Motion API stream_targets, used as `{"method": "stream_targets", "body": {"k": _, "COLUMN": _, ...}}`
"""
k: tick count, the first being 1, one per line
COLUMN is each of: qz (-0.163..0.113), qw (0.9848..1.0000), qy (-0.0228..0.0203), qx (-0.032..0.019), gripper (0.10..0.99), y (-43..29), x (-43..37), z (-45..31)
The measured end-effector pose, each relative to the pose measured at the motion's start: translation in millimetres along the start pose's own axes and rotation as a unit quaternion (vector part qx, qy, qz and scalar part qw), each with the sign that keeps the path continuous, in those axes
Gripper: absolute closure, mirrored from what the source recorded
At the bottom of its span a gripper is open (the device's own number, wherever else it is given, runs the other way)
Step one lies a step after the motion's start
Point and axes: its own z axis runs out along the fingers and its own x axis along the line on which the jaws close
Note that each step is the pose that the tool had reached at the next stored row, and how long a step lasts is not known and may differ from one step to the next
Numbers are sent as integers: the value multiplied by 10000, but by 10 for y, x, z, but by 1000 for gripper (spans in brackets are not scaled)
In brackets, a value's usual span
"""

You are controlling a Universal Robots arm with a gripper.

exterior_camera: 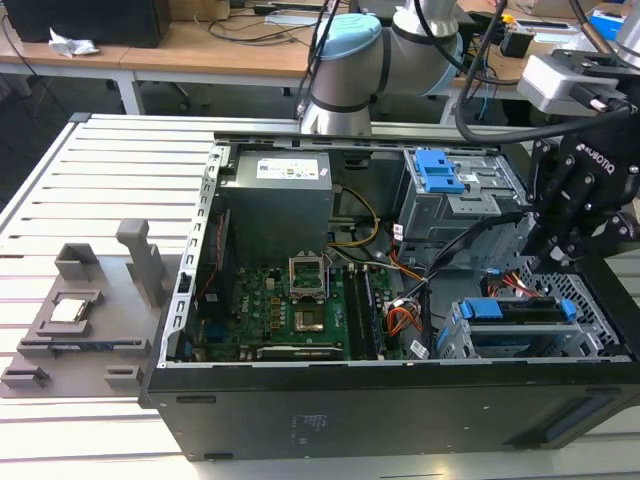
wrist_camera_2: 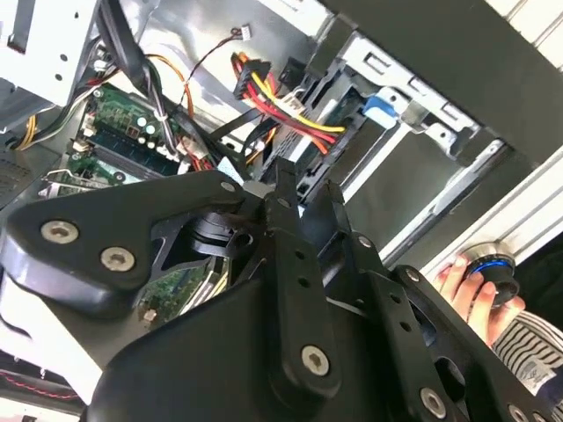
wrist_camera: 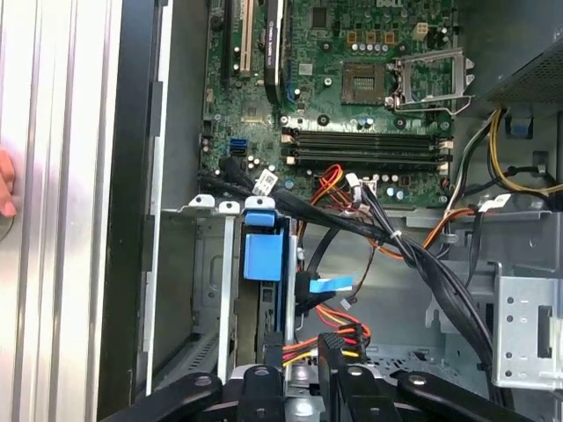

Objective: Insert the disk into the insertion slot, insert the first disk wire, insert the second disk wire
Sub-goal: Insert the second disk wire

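The disk lies in the insertion slot, the low perforated cage at the case's corner on the exterior view's right. Its blue carrier handle faces the motherboard. My black gripper hangs just above that cage. In both wrist views the fingers stand open at a black connector with red, yellow and black wires, right at the disk's end. My gripper is open at this disk wire. A black cable with a blue tab lies beside the carrier.
A taller grey cage with a blue latch stands behind the slot. Loose cable bundles cross between the cages and the motherboard. A grey fixture sits on the slatted table. A person's hand rests outside the case.
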Motion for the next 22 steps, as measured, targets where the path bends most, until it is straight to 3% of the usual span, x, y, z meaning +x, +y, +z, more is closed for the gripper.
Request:
{"method": "stream_targets", "body": {"k": 6, "qz": 0, "qw": 10000, "qy": -1, "qx": 0, "gripper": 784, "y": 117, "x": -24, "z": 39}}
{"method": "stream_targets", "body": {"k": 14, "qz": 1, "qw": 10000, "qy": 19, "qx": -1, "gripper": 784, "y": 127, "x": -78, "z": 124}}
{"method": "stream_targets", "body": {"k": 16, "qz": 3, "qw": 10000, "qy": 66, "qx": -2, "gripper": 784, "y": 149, "x": -89, "z": 127}}
{"method": "stream_targets", "body": {"k": 17, "qz": 6, "qw": 9999, "qy": 123, "qx": -5, "gripper": 784, "y": 172, "x": -90, "z": 133}}
{"method": "stream_targets", "body": {"k": 18, "qz": 10, "qw": 9998, "qy": 210, "qx": -7, "gripper": 784, "y": 210, "x": -98, "z": 147}}
{"method": "stream_targets", "body": {"k": 20, "qz": 16, "qw": 9996, "qy": 299, "qx": -10, "gripper": 784, "y": 249, "x": -132, "z": 189}}
{"method": "stream_targets", "body": {"k": 21, "qz": 19, "qw": 9993, "qy": 379, "qx": -13, "gripper": 784, "y": 251, "x": -147, "z": 201}}
{"method": "stream_targets", "body": {"k": 22, "qz": 22, "qw": 9991, "qy": 428, "qx": -15, "gripper": 784, "y": 252, "x": -162, "z": 213}}
